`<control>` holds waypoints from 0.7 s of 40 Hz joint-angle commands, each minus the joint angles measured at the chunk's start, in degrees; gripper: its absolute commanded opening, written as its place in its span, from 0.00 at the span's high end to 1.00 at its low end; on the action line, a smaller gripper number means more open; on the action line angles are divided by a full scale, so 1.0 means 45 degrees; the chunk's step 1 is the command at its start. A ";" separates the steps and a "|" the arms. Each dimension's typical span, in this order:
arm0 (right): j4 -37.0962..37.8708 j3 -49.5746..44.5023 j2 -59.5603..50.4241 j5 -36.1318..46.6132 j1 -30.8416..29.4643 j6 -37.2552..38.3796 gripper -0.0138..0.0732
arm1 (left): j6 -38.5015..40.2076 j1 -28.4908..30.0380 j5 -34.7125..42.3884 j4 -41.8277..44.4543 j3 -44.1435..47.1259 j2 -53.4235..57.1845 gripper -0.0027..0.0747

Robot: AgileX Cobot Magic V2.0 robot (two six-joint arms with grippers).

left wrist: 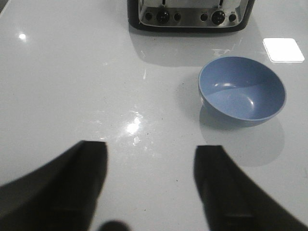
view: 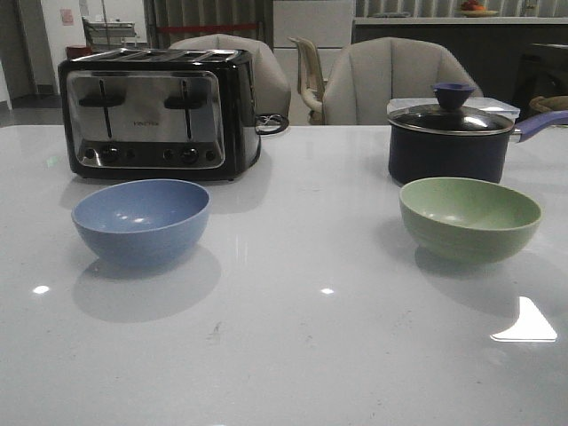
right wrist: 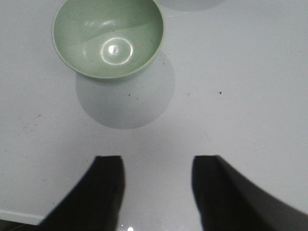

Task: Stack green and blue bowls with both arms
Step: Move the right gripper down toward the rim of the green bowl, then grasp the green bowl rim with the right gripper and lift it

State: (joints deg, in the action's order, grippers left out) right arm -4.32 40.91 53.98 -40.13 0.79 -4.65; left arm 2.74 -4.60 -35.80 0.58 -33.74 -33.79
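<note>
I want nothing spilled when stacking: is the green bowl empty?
Empty: the green bowl sits upright, its bare inside showing only a light reflection.

blue bowl (view: 140, 222): dusty blue, plain matte
green bowl (view: 469, 217): pale sage green, plain
table (view: 293, 355): glossy white, faint dark specks
toaster (view: 158, 113): black shell, brushed silver front
saucepan (view: 450, 142): dark navy, purple handle and knob
grippers: black, left (left wrist: 151, 187) and right (right wrist: 156, 192)
</note>
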 commanded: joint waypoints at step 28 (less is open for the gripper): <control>-0.0399 0.5776 0.8997 0.1483 -0.0074 -0.0079 0.14 | 0.0074 -0.0072 0.1077 -0.0006 -0.0356 -0.0095 0.11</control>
State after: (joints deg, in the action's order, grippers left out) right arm -5.83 62.77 92.84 -36.13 0.79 -4.65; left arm 2.74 -4.60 -35.44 0.58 -33.74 -33.79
